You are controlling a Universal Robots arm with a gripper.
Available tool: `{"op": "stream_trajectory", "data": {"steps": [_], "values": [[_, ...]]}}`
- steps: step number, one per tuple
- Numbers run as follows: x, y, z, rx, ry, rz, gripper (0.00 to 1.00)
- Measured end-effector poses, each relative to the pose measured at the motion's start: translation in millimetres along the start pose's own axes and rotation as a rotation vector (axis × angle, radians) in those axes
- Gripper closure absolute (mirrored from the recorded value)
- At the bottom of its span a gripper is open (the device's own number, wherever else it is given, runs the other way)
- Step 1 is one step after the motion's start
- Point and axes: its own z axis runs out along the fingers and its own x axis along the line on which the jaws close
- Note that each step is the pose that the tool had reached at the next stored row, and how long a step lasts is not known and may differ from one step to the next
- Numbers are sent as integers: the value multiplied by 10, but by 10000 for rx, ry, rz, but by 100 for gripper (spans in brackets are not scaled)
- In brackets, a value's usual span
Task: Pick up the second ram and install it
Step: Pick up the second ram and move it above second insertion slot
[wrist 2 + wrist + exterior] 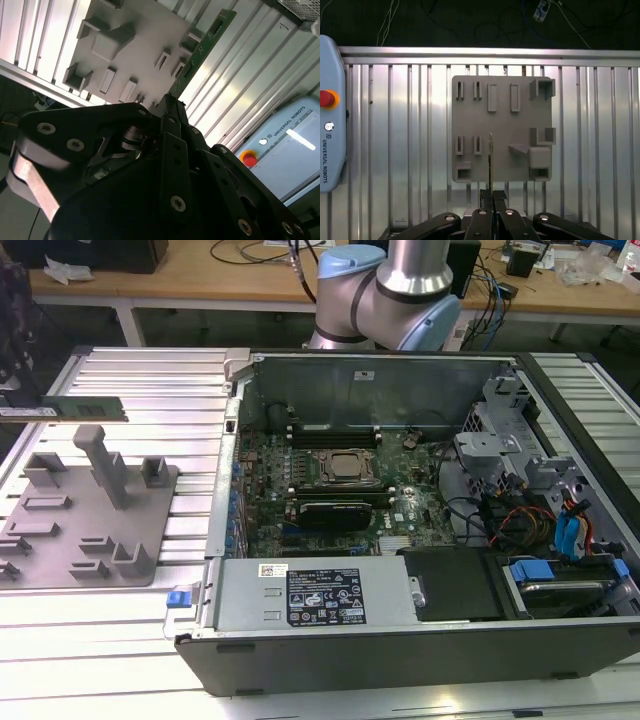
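The second ram (85, 407), a thin green stick, hangs level above the ribbed table at the exterior view's far left, over the back of the grey tray (90, 540). My gripper (492, 199) is shut on it near the middle. In the first wrist view the ram (490, 160) shows edge-on, standing out from the fingertips over the tray (500, 120). In the second wrist view the ram (202, 55) runs out from the gripper (167, 104) past the tray (135, 45). The open computer case holds the motherboard (330, 485) with black memory slots (335, 430) beside the CPU socket (345, 468).
The tray carries upright posts (100, 465) and small brackets. A pale blue box with a red button (327, 100) lies on the ribbed table (150, 380). The case walls (400, 650), drive cage (500, 440) and cables (540, 520) crowd the exterior view's right. The arm's base (390, 290) stands behind the case.
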Motion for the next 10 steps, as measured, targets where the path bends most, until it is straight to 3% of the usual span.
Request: {"op": "stream_trajectory", "data": {"steps": [6,10], "values": [[-2,-201,-8,0,0,1,91],[-3,-403,-16,0,1,1,91]]}}
